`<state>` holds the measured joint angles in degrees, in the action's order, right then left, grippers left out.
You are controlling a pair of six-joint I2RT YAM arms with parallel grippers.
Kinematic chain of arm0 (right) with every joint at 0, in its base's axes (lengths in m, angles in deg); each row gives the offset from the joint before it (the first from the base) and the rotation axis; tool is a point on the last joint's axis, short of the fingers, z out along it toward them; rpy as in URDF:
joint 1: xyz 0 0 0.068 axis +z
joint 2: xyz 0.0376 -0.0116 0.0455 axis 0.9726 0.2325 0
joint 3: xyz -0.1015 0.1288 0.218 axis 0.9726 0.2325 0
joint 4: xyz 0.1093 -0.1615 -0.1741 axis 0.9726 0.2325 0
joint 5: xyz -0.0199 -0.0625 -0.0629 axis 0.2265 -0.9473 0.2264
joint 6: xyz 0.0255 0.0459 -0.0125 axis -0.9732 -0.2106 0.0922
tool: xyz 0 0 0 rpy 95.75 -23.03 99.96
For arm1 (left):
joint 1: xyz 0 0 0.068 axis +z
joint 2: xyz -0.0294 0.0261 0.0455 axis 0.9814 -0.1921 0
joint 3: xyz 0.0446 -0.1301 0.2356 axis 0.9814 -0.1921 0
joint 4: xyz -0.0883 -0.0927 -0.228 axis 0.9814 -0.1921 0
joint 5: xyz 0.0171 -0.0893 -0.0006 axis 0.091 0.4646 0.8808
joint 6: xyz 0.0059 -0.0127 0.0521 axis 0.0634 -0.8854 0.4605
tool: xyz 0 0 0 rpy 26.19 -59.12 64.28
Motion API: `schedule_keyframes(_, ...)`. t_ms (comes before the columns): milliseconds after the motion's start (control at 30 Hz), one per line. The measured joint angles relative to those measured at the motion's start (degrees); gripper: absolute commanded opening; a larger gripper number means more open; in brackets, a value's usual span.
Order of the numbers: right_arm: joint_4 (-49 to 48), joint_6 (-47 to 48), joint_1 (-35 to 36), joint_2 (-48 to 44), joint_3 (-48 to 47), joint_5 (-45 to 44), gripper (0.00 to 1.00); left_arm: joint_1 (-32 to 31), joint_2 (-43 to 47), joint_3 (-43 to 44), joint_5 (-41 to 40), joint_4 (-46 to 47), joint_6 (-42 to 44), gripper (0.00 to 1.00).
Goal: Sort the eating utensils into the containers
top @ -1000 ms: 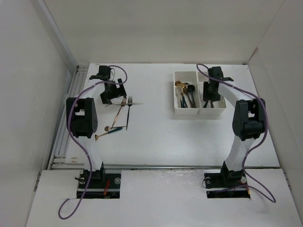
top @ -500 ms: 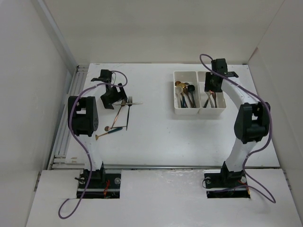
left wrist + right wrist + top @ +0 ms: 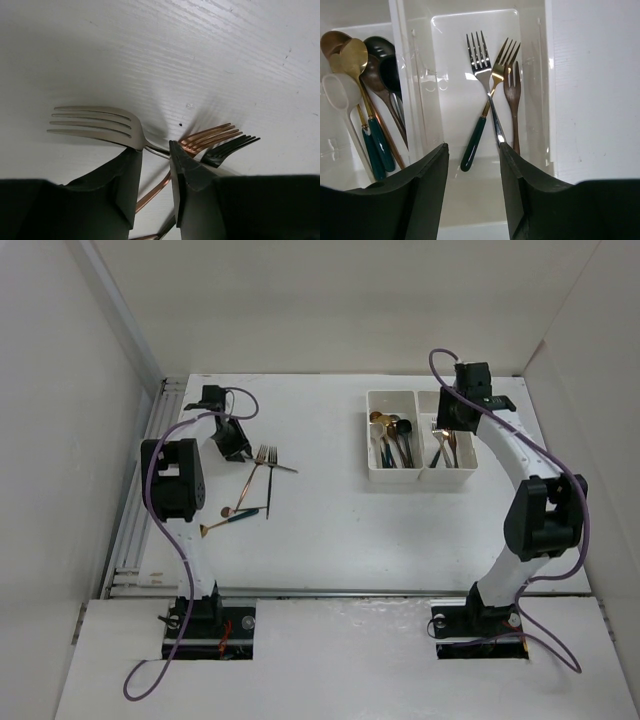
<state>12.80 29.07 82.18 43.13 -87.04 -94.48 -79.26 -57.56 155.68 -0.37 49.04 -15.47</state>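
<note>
On the desk [image 3: 350,540] the work stands in two places well apart: the white bins at the far right and the loose utensils at the far left. The left bin [image 3: 392,393] holds spoons and the right bin [image 3: 450,60] holds three forks, so I judge the sorting is by kind. Your right tool [image 3: 473,147] hangs over the right bin, about half open, with nothing in it. There is little danger there, unless it goes down and stirs the forks below. The real danger is at your left tool [image 3: 154,150]. Its jaws are almost together around the neck of the silver fork [image 3: 95,120], which lies across the copper and black forks, but I cannot tell if they press it. The handle of the copper fork [image 3: 210,135] runs between the same jaws, and the black fork [image 3: 232,145] lies just beside. If you lift now, you may carry two forks, or drag the copper one and drop it. The neck is thin and smooth, so the silver fork can also swing or slip out.
</note>
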Motion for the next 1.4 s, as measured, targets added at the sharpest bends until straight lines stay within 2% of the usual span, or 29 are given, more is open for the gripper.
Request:
schedule_keyframes(67,0.02,0.22,0.00,-0.07,0.02,0.11,0.51,0.13,-0.31,0.44,-0.07,-0.28,0.07,0.21)
schedule_keyframes(100,0.02,0.37,0.00,-0.13,0.02,0.24,0.51,0.24,-0.57,0.94,-0.33,-0.44,0.15,0.12)
schedule_keyframes(200,-0.22,0.81,0.00,-1.05,0.44,0.37,0.51,0.52,-1.95,2.84,-0.85,-0.31,0.42,0.00)
schedule_keyframes(433,-0.92,1.29,0.00,-4.87,1.92,0.74,0.51,2.16,-2.56,4.02,-0.70,-0.59,2.64,0.00)
schedule_keyframes(733,-1.31,2.51,1.79,-5.14,1.95,1.51,0.52,2.99,-1.31,4.02,3.19,-2.36,3.96,0.00)
schedule_keyframes(800,-1.57,3.61,4.15,-5.14,1.95,1.38,0.58,3.04,0.04,4.11,4.50,-3.13,4.28,0.00)
schedule_keyframes(833,-1.95,4.46,5.88,-5.14,1.95,1.42,0.71,3.04,1.09,4.15,5.25,-3.34,4.44,0.00)
schedule_keyframes(900,-3.21,5.99,10.23,-5.14,1.95,1.53,0.81,3.04,3.58,4.37,7.10,-3.82,4.83,0.00)
schedule_keyframes(933,-3.82,6.49,12.31,-5.18,1.95,1.73,1.00,3.04,5.03,4.59,7.96,-3.91,4.98,0.00)
schedule_keyframes(1067,-9.29,8.07,22.29,-5.77,2.01,5.84,1.00,2.51,11.15,5.31,9.70,-3.89,6.12,0.00)
schedule_keyframes(1200,-17.86,5.66,30.86,-5.55,1.57,14.32,1.00,0.33,17.07,5.53,10.45,-2.64,6.82,0.00)
schedule_keyframes(1400,-26.64,-3.72,38.16,5.29,-9.79,27.19,1.00,-4.13,24.65,5.51,10.78,-1.18,6.69,0.00)
